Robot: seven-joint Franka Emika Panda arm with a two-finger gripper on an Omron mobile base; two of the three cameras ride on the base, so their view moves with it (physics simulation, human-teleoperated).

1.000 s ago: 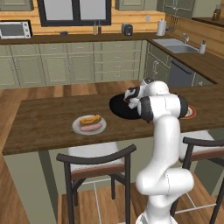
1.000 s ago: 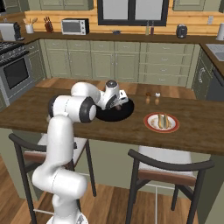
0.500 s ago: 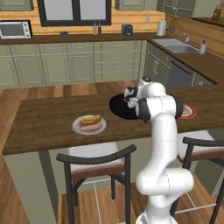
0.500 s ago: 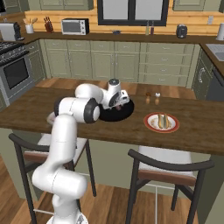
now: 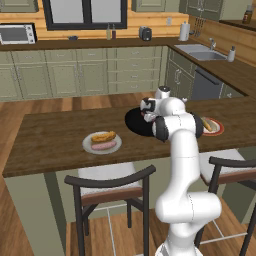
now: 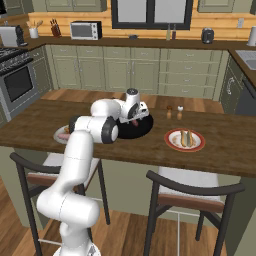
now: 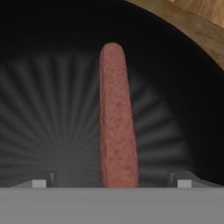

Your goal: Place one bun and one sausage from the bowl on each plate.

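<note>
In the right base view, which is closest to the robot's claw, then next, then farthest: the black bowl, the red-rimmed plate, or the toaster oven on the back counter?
1. Black bowl: directly under the open gripper.
2. Red-rimmed plate: further right on the same wooden counter, holding a bun.
3. Toaster oven: far off on the back counter, upper left.

A matt, mottled pinkish-brown sausage with a slightly grainy skin lies in a black bowl whose ribbed inner surface carries a soft sheen. The bowl sits on a dark wooden island counter with visible grain and a low lustre. The robot arm looks like smooth, glossy white plastic with dark joints. The near bar stools have dark wooden frames, and the far cabinets a flat, painted sage finish.
</note>
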